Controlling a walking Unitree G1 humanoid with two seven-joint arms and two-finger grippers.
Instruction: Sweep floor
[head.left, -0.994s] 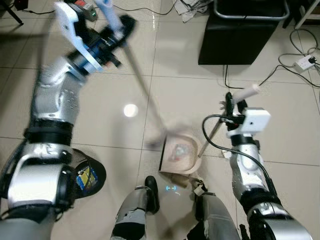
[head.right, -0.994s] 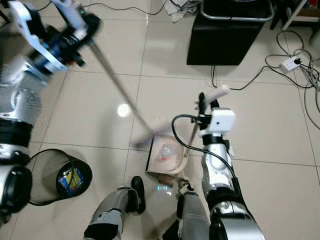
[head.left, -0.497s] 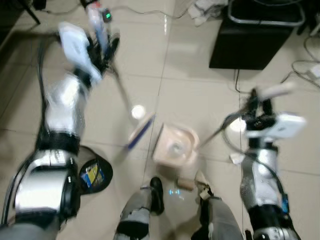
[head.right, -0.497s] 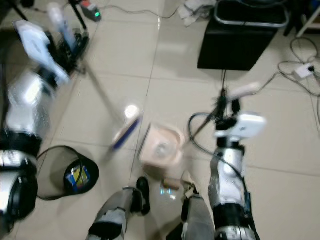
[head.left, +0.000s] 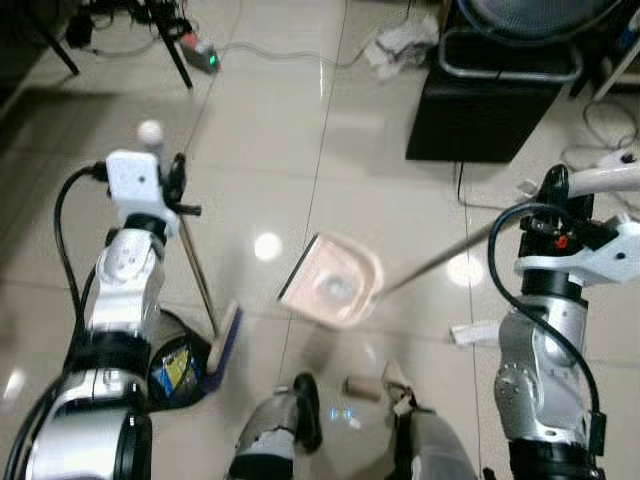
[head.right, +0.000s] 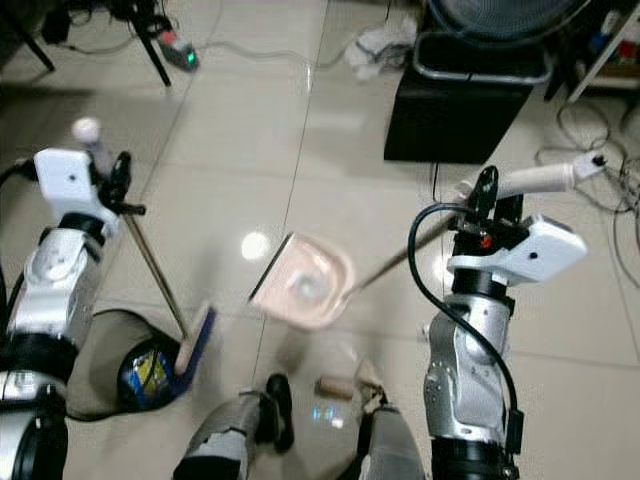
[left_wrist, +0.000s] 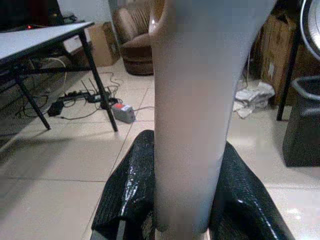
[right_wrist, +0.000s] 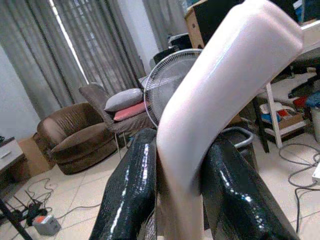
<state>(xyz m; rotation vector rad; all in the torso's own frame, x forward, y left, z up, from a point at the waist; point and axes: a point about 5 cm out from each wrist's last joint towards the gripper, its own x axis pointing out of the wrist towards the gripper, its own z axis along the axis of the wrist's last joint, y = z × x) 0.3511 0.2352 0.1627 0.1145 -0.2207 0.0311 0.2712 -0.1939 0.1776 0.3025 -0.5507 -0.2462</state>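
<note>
My left gripper (head.left: 177, 187) is shut on the broom's thin handle (head.left: 196, 272), just below its round white knob. The broom head (head.left: 225, 338) hangs at the rim of the black waste bin (head.left: 172, 368), low on my left. In the left wrist view the pale handle (left_wrist: 192, 120) is clamped between the black fingers (left_wrist: 129, 195). My right gripper (head.left: 552, 195) is shut on the dustpan's pale handle grip (right_wrist: 210, 120). The pink dustpan (head.left: 334, 281) is tilted in the middle, at the end of a long rod, with pale debris in it.
A small brown roll (head.left: 362, 387) lies on the tile between my feet, and a white scrap (head.left: 470, 332) lies to its right. A black open-topped bin stands at the back right with cables around it. A power strip (head.left: 201, 55) and crumpled paper (head.left: 400, 42) lie farther back.
The camera has shifted. My left arm came down and swung the broom head from beside the dustpan over to the waste bin. The dustpan rose and tilted as the right arm lifted.
</note>
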